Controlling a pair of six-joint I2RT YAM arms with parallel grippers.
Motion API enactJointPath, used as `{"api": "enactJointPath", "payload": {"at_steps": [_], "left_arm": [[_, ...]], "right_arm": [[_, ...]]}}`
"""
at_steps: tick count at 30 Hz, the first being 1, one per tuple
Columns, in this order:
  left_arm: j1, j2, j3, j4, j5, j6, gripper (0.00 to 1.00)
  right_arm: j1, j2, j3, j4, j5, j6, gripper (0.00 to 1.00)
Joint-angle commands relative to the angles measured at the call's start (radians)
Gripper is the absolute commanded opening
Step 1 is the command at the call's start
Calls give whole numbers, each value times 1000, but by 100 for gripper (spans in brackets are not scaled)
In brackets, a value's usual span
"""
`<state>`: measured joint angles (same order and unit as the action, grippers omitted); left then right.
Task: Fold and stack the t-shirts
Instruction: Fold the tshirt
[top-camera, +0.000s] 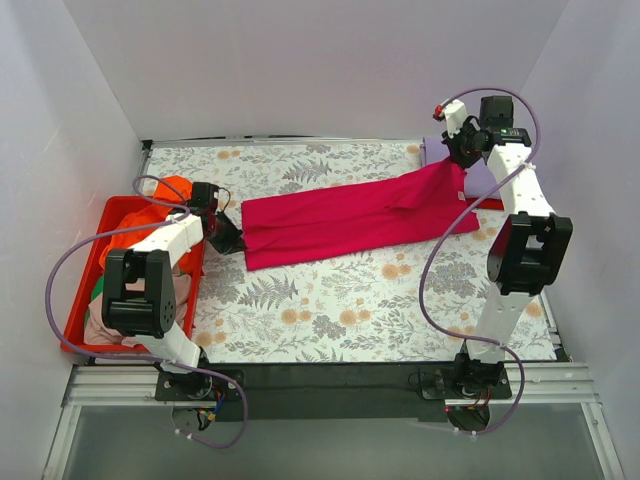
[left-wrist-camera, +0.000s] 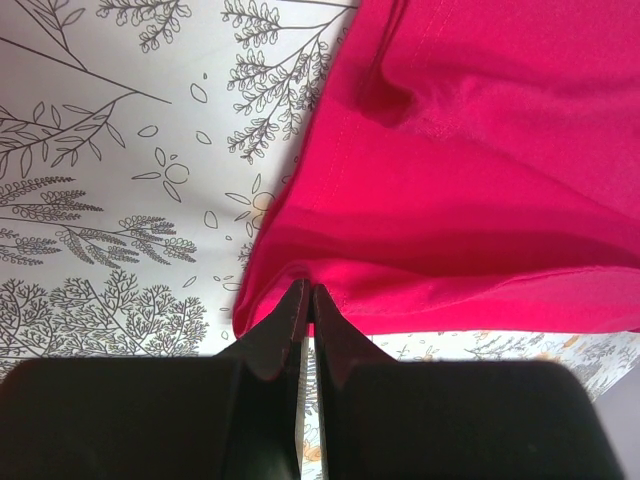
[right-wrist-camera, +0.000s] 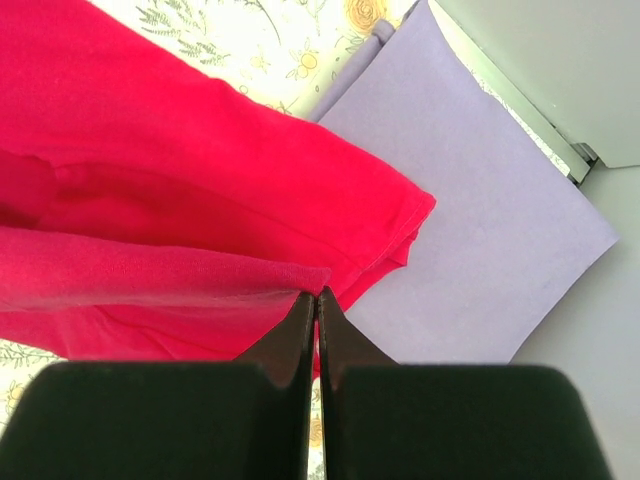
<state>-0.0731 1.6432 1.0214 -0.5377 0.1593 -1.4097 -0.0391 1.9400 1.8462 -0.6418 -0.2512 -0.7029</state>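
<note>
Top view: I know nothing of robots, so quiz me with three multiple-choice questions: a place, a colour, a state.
1. Where is the red tray? A) the table's left edge B) far right corner C) the middle
2. What colour is the folded shirt beneath the red shirt's right end? A) green B) lavender C) black
3. How are the left claw and right claw? A) both open, empty B) one grips the tray C) both shut on the red shirt
Answers: A, it sits far left in the top view; B, the right wrist view shows pale purple; C, each pinches red cloth.
</note>
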Motion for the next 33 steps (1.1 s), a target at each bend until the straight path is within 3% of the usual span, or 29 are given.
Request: {"api": "enactJointPath", "payload": {"at_steps": [1, 11, 17, 19, 20, 21, 22, 23, 25, 28, 32, 33], "left_arm": [[10, -54, -1, 5, -29, 2, 0], [22, -39, 9, 16, 2, 14, 2], [38, -81, 20, 51, 97, 52, 25], [41, -115, 19, 61, 105, 61, 43], [44, -152, 22, 67, 103, 64, 45], [47, -198, 29, 74, 109, 96, 49], [50, -253, 34, 74, 83, 110, 55], [50, -281, 34, 74, 76, 110, 55], [52, -337, 40, 73, 57, 170, 67], [53, -453, 25, 53, -53, 179, 91], [55, -568, -39, 62, 0, 239, 94], [55, -598, -58, 62, 46, 242, 94]], "right_arm": [[2, 22, 65, 48, -20, 40, 1], [21, 77, 99, 65, -26, 91, 1], [36, 140, 105, 106, -33, 167, 2], [38, 171, 111, 120, -28, 192, 7], [38, 181, 117, 128, -17, 224, 20], [68, 210, 128, 158, 22, 259, 41], [74, 221, 133, 201, 96, 317, 53], [74, 221, 133, 214, 96, 347, 53], [76, 226, 154, 217, 113, 378, 57], [76, 172, 92, 237, 52, 375, 59], [73, 56, -14, 174, -161, 202, 59], [74, 39, -40, 115, -216, 95, 59]]}}
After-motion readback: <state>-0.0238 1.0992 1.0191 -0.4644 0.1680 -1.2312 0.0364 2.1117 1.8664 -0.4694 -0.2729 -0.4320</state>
